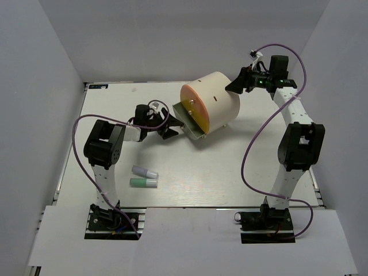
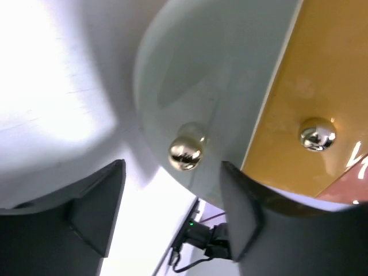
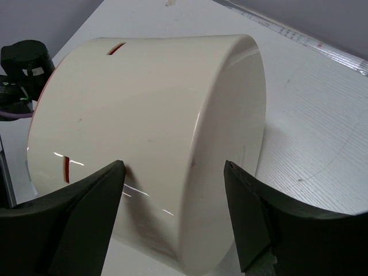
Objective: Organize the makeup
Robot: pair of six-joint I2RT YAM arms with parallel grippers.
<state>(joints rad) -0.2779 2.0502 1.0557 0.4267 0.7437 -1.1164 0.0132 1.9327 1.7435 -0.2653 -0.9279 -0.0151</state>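
Note:
A lavender tube (image 1: 145, 171) and a mint green tube (image 1: 144, 183) lie side by side on the table near the left arm's base. The brushes, the lipstick and the gold-black case are out of view. My left gripper (image 1: 167, 124) is open at the pale drawer front (image 1: 192, 123) that sticks out low from the cream drum (image 1: 214, 102). In the left wrist view the gripper (image 2: 172, 172) is open, with the drawer's gold knob (image 2: 186, 153) just ahead between the fingers. My right gripper (image 1: 236, 84) is open and empty behind the drum (image 3: 167, 109), its fingers (image 3: 92, 207) straddling the drum's back rim.
The drum lies on its side at the back middle, its orange face (image 1: 194, 107) turned to the front left. A second gold knob (image 2: 317, 134) sits on the orange face. Grey walls close in the white table (image 1: 230, 172) on three sides.

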